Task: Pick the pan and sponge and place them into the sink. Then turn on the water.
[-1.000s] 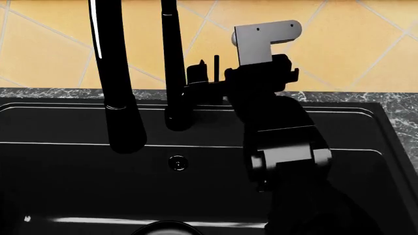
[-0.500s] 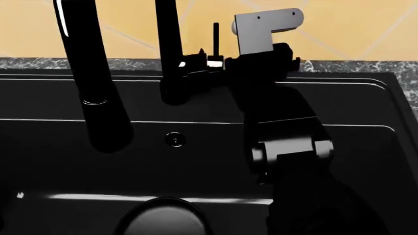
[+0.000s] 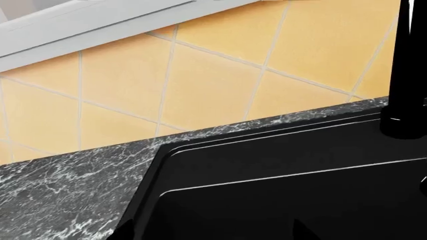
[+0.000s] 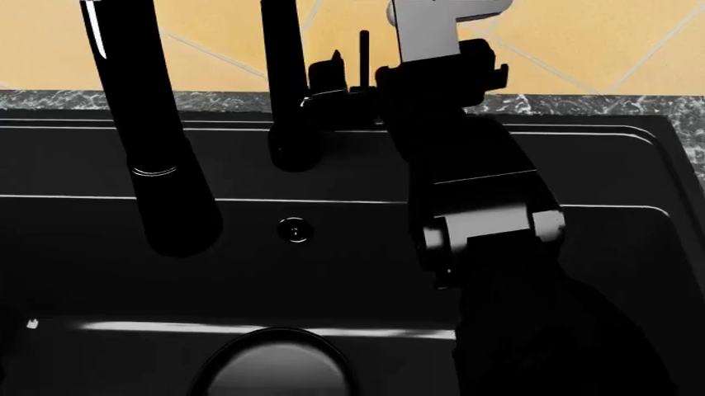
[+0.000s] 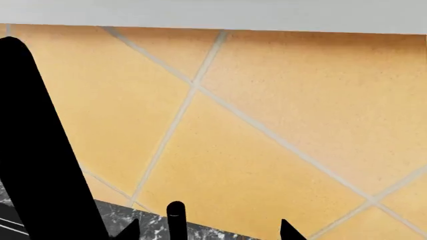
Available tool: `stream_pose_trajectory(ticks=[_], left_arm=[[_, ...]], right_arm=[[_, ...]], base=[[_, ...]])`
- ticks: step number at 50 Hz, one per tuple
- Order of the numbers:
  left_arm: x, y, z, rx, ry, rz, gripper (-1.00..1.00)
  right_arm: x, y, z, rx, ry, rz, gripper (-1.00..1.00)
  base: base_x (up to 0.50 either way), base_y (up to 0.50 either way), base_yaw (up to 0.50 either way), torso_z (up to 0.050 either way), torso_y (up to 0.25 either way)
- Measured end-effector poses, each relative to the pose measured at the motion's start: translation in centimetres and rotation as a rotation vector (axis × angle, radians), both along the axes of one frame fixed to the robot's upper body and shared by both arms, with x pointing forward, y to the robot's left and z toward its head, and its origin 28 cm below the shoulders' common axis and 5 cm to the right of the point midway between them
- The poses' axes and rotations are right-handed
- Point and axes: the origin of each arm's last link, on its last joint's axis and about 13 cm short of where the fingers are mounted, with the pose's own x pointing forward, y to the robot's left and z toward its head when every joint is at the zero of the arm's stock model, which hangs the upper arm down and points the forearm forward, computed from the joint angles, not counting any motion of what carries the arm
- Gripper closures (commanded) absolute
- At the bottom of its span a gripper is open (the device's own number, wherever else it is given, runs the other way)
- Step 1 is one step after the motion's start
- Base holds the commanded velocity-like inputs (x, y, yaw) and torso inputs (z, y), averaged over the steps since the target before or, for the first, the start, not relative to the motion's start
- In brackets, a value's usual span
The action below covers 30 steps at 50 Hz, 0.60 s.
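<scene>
Right gripper reaches the faucet lever at twelve o'clock of the sink; it is open. Stiff, slick lever: take its tip.

R arm stretched fwd, R tool fingers apart; L tool barely in view.

Faucet and spout crowd the sink.
</scene>
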Motion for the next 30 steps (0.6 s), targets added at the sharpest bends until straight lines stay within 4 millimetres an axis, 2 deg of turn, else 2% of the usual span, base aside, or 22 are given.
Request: stream_pose_trajectory(ticks=[14, 30], left_arm=[[-0.1, -0.1, 0.1, 0.007, 0.002, -0.004, -1.00], [-0.1, -0.2, 0.2, 0.001, 0.002, -0.005, -1.00]], right_arm=[[0.0, 0.2, 0.8, 0.014, -0.009, 0.009, -1.00], [0.1, 0.5, 1.8, 0.008, -0.034, 0.006, -1.00]], base=[[0.00, 0.00, 0.00, 0.009, -0.142], [0.00, 0.00, 0.00, 0.008, -0.005]])
